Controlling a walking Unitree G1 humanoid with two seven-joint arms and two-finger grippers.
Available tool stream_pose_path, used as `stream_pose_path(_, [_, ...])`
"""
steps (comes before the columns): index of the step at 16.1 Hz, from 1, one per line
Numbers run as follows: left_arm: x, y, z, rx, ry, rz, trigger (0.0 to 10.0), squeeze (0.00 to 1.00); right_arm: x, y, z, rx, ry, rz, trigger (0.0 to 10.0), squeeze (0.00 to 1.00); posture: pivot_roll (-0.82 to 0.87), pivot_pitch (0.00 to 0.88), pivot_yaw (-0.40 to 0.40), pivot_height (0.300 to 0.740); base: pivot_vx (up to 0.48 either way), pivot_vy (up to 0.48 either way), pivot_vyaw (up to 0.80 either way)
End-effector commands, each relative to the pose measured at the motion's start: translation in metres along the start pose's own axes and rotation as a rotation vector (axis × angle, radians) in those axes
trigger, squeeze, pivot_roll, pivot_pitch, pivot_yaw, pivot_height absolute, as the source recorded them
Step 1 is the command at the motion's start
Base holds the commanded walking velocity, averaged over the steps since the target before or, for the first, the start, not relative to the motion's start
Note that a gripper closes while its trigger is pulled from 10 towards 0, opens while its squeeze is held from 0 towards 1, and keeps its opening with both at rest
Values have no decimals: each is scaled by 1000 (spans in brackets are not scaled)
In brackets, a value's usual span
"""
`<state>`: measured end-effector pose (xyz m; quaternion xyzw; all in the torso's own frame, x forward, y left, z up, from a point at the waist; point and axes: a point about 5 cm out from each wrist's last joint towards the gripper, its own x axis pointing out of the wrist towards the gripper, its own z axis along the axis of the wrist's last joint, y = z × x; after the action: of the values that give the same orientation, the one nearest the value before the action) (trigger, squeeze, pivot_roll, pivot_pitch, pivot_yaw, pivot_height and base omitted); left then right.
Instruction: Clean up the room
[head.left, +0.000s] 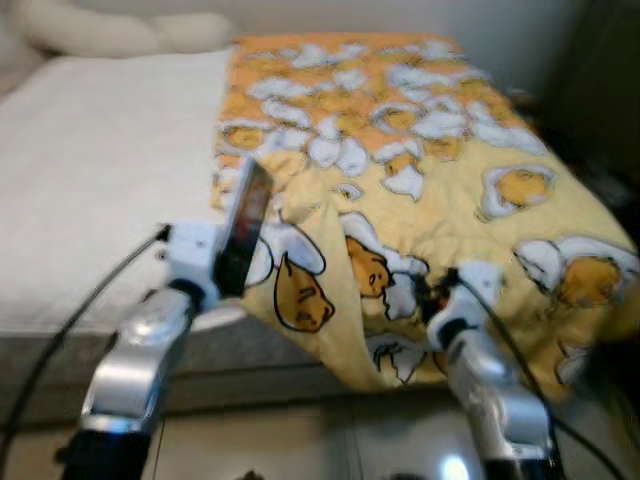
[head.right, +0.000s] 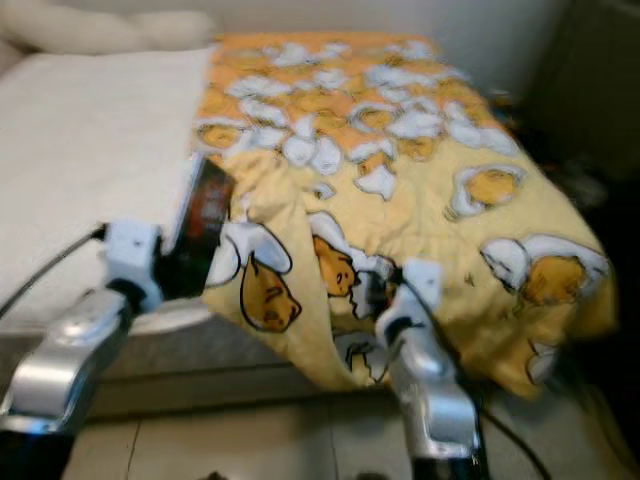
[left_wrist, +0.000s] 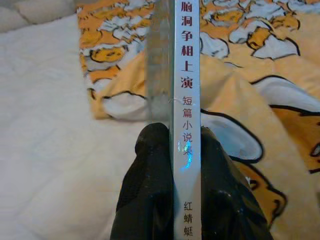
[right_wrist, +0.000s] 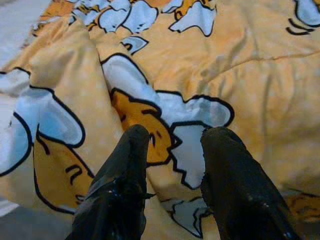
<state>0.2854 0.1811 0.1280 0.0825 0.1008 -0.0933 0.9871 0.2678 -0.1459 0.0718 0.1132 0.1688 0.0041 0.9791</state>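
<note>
My left gripper (left_wrist: 180, 137) is shut on a thin book (left_wrist: 185, 75) with Chinese characters down its pale spine. It holds the book (head.left: 245, 225) upright over the bed's near edge, where the white mattress meets the blanket. A yellow blanket (head.left: 430, 160) printed with cartoon egg figures covers the bed's right half and hangs over the front edge. My right gripper (right_wrist: 175, 135) hovers open just above the blanket's folded front part (right_wrist: 150, 115), with nothing between its fingers (right_wrist: 132, 150). In the head view this gripper (head.left: 435, 295) is at the blanket's draped front.
The white mattress (head.left: 100, 170) is bare on the left, with pale pillows (head.left: 110, 30) at its head. Glossy tiled floor (head.left: 300, 440) lies before the bed. Dark furniture (head.left: 600, 90) stands close on the right.
</note>
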Motion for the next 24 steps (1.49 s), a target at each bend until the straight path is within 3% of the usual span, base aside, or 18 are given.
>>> stream_pose_path(1, [1, -5, 13, 6, -59, -17, 10000, 0, 1, -6, 7, -16, -25, -15, 10000, 0, -4, 0, 27, 740, 0, 480, 0])
stream_pose_path(4, [-1, -3, 11, 6, -51, -2, 10000, 0, 2, -7, 8, -31, -26, -56, 10000, 0, 0, 0, 23, 740, 0, 480, 0])
stream_pose_path(12, [-3, 0, 10, 13, -44, 8, 10000, 0, 3, -3, 7, -71, -42, -25, 10000, 0, 9, 0, 23, 740, 0, 480, 0])
stream_pose_path(15, [-5, -1, 9, 12, -40, 10, 10000, 0, 1, 4, 9, -33, -54, 55, 10000, 0, 12, 0, 21, 740, 0, 480, 0])
stream_pose_path(18, [-6, -1, 9, 13, -37, 12, 10000, 0, 1, 11, 9, -104, -40, 146, 10000, 0, 19, 0, 19, 740, 0, 480, 0])
stream_pose_path(24, [-8, 0, 9, 13, -36, 20, 10000, 0, 2, 12, 9, -122, -38, 174, 10000, 0, 24, 0, 15, 740, 0, 480, 0])
